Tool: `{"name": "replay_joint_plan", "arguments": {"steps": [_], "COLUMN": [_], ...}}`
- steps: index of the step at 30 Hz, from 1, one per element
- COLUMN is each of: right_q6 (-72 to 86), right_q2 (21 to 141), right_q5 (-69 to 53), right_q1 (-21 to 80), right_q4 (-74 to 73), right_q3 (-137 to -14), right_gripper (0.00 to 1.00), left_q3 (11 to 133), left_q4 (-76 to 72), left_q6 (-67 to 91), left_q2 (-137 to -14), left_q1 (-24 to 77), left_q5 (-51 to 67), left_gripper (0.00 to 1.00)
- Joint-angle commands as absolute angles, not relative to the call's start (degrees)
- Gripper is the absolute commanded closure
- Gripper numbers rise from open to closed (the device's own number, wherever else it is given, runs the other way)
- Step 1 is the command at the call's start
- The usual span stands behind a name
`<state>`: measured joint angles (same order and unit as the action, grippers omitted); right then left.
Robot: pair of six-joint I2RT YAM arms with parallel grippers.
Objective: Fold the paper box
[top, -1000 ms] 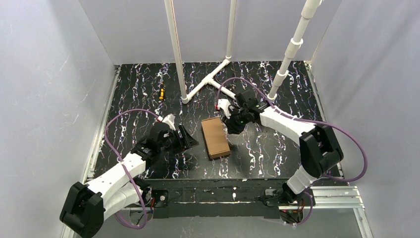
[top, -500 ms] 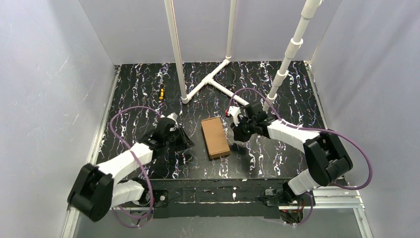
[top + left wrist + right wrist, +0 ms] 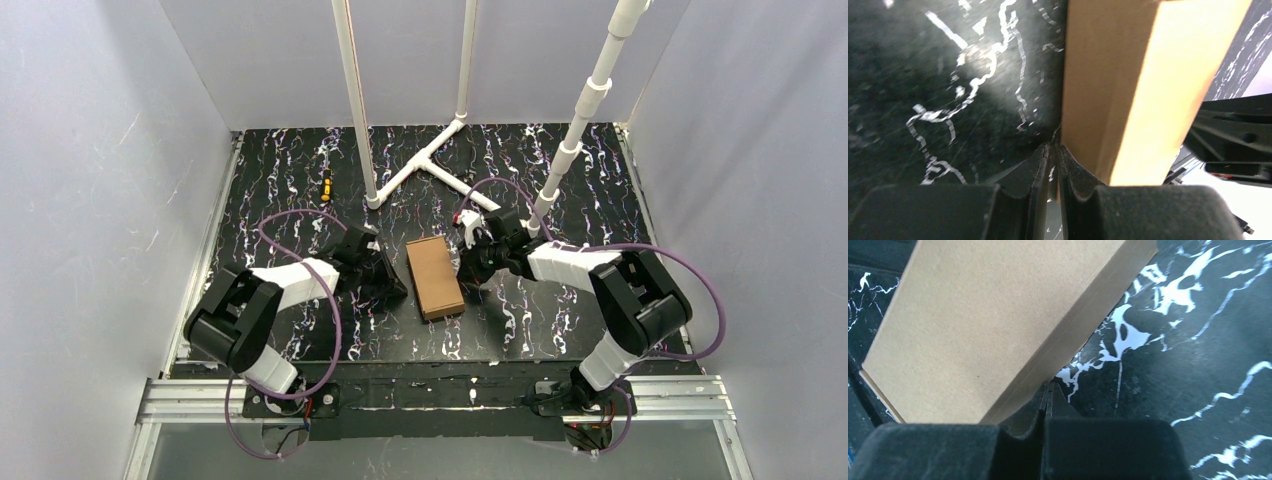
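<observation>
The left end effector (image 3: 1054, 147) and right end effector (image 3: 1048, 387) have been drawn in beside the paper box (image 3: 434, 277) at the middle of the surface (image 3: 300, 190), both shut empty at its long sides; light, stiff cardboard, judged best gripped by its edges.

White pipes (image 3: 410, 169), small yellow tool (image 3: 325, 185) (far left).

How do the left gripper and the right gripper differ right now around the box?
The left gripper sits at the box's left long side, the right gripper at its right long side. The left gripper shows a thin slit between its fingers; the right gripper's fingers are pressed fully together. Both are low, tips at the box's base, holding nothing.
</observation>
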<state>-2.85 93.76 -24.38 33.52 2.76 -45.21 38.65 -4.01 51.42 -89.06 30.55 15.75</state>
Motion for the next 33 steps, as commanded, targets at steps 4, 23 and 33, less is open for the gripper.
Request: {"name": "replay_joint_plan", "arguments": {"steps": [4,23,33], "right_q6": [-0.35,-43.37,-45.15], "right_q2": [96.72,76.42,63.84], "right_q5": [-29.19,-26.97,-34.90], "right_q1": [35.07,26.66,16.73], "right_q4": [4.30,-34.48,-52.38], "right_q3": [-48.07,-60.01,-76.93], "right_gripper": [0.98,0.56,0.02], "left_q3": [43.50,43.11,55.40], "left_q4": [-4.57,21.79,34.25], "left_q6": [50.86,35.55,31.73], "left_q2": [-92.28,-56.08,-34.68], "left_q1": [31.58,26.76,25.43], "left_q5": [18.01,5.02,6.84], "left_gripper": [0.89,0.45,0.02]}}
